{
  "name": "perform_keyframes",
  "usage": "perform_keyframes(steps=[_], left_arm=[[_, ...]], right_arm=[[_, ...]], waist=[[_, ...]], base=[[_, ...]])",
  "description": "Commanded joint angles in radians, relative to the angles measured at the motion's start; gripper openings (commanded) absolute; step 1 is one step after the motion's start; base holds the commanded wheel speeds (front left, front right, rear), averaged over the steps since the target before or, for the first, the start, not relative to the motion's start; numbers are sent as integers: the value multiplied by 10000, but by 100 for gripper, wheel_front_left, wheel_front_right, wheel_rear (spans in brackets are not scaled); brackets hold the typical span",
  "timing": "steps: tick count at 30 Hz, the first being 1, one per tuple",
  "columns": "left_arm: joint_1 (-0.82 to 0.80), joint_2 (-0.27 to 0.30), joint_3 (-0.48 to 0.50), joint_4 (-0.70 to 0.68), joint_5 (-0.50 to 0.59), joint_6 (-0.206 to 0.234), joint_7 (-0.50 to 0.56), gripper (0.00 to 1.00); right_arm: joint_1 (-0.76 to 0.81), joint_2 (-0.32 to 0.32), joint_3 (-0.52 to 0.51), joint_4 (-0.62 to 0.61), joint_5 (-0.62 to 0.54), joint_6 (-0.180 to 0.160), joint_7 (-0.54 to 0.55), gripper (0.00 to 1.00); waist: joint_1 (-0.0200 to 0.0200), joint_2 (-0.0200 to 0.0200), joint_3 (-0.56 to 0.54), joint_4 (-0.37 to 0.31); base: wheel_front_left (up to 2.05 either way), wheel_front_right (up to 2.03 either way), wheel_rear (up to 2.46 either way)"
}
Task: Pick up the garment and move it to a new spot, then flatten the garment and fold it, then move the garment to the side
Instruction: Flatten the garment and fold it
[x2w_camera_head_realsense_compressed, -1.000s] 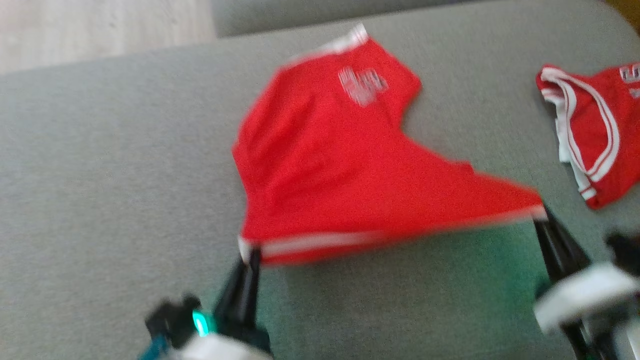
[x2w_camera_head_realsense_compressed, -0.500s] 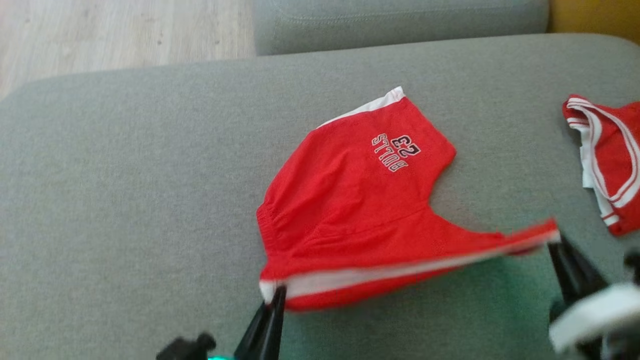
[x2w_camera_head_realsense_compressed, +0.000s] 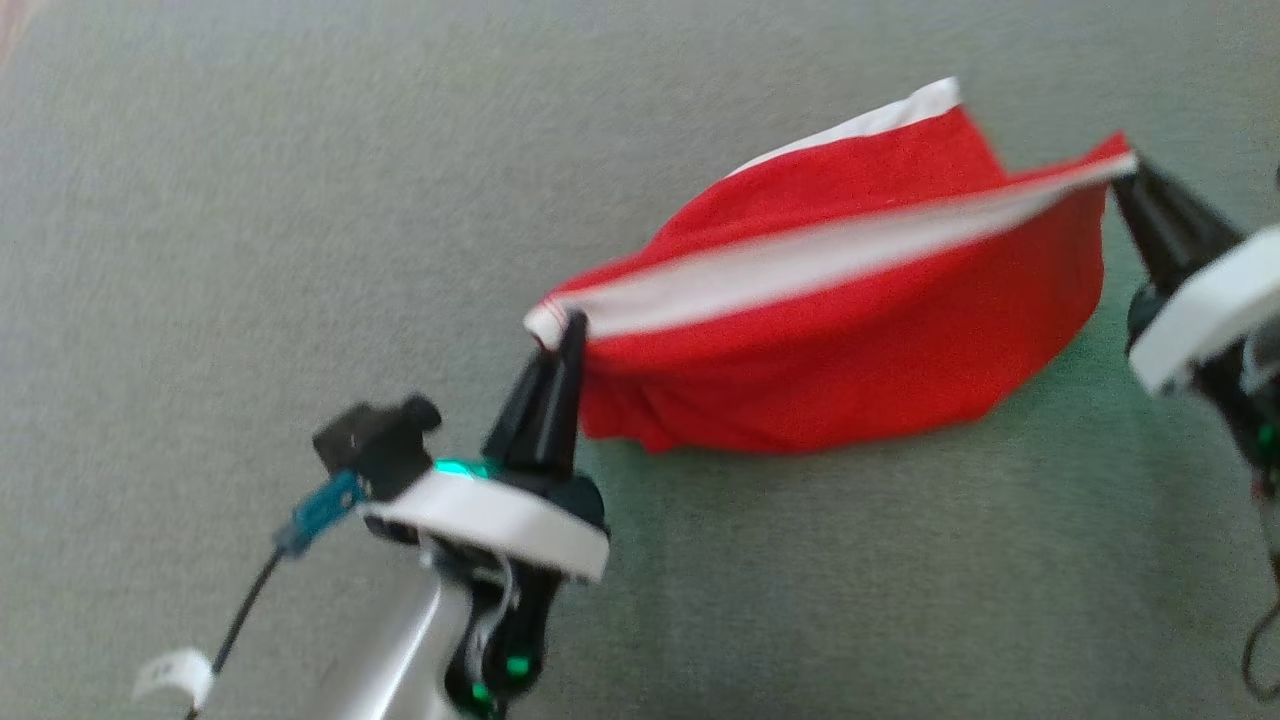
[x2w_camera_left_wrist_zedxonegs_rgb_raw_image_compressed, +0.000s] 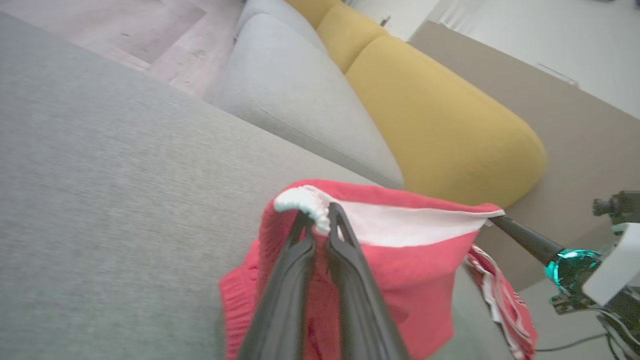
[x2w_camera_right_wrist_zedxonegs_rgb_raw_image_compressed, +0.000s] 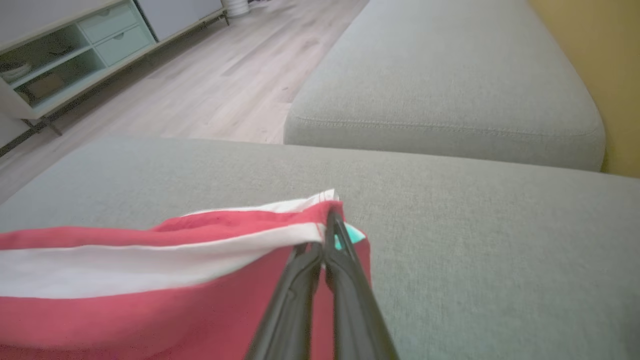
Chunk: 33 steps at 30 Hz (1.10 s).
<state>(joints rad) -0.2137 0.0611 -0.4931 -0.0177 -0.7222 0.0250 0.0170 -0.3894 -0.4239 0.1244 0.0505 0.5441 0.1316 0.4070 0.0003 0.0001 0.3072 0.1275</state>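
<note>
Over grey sofa cushion (x2w_camera_head_realsense_compressed: 250, 200), holding red garment (x2w_camera_head_realsense_compressed: 850, 350) taut in clamped left end effector (x2w_camera_head_realsense_compressed: 571, 322) and right end effector (x2w_camera_head_realsense_compressed: 1124, 168), seemingly mid-fold; held edge needs laying down over the far part next.

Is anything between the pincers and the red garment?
Nothing visible does: the left pincer and right pincer each clamp the white-banded edge of the red garment. A second striped red cloth lies just beyond it.

The head camera looks steeply down on the grey cushion (x2w_camera_head_realsense_compressed: 200, 200) from close above. The left wrist camera rides low over that cushion, facing a yellow backrest (x2w_camera_left_wrist_zedxonegs_rgb_raw_image_compressed: 440, 125) (the right gripper (x2w_camera_left_wrist_zedxonegs_rgb_raw_image_compressed: 492, 218) shows at its right). The right wrist camera faces across the cushion toward wooden floor (x2w_camera_right_wrist_zedxonegs_rgb_raw_image_compressed: 200, 75). All three share the red garment (x2w_camera_head_realsense_compressed: 850, 350).
</note>
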Motion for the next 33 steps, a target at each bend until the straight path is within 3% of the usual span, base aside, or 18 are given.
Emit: perform_keyframes(steps=[1,12,15,16,17,18,19,23,27,33], left_arm=[[-490,-36,341,-33,48,149,-71,0],[-2372,-104,-524,1676,-1088,615,-665,0],[-2840,-106,-1028,1972,-1387,741,-905,11],[-2954,-106,-1181,2083,-1469,737,-975,18],[-3015,-106,-1315,2186,-1616,751,-1009,34],[-3074,-106,-1457,2272,-1691,739,-1027,55],[-3122,-106,-1582,2359,-1718,720,-1052,100],[-3158,-1,-1813,2688,-1463,698,-1248,100],[-3003,486,-2014,2602,-697,657,-1977,100],[-2084,945,-1681,1653,551,1306,-2733,100]], right_arm=[[-556,-358,255,-35,-10,-9,30,0],[-2827,-558,1347,2404,-76,-9,-284,0],[-3213,-599,1485,2884,-97,-9,-451,0],[-3305,-604,1516,3048,-131,-9,-485,5],[-3379,-591,1535,3210,-171,-9,-511,37],[-3438,-570,1551,3344,-218,-9,-540,56],[-3477,-534,1571,3460,-245,-9,-559,100],[-3501,-417,1690,3755,-277,-9,-601,100],[-3380,-375,1741,3840,-219,-9,-724,100],[-3271,-337,1713,3649,-142,-9,-248,100]], waist=[[-3,-1,589,525],[-3,-1,1252,1083],[-3,-1,1428,1177],[-3,-1,1443,1183],[-3,-1,1450,1179],[-3,-1,1459,1170],[-3,-1,1458,1155],[-3,-1,1329,1025],[-3,-1,1018,845],[-3,-1,811,662]], base=[[0,0,0],[0,0,0],[0,0,0],[0,0,0],[0,0,0],[0,0,0],[0,0,0],[0,0,0],[0,0,0],[0,0,0]])
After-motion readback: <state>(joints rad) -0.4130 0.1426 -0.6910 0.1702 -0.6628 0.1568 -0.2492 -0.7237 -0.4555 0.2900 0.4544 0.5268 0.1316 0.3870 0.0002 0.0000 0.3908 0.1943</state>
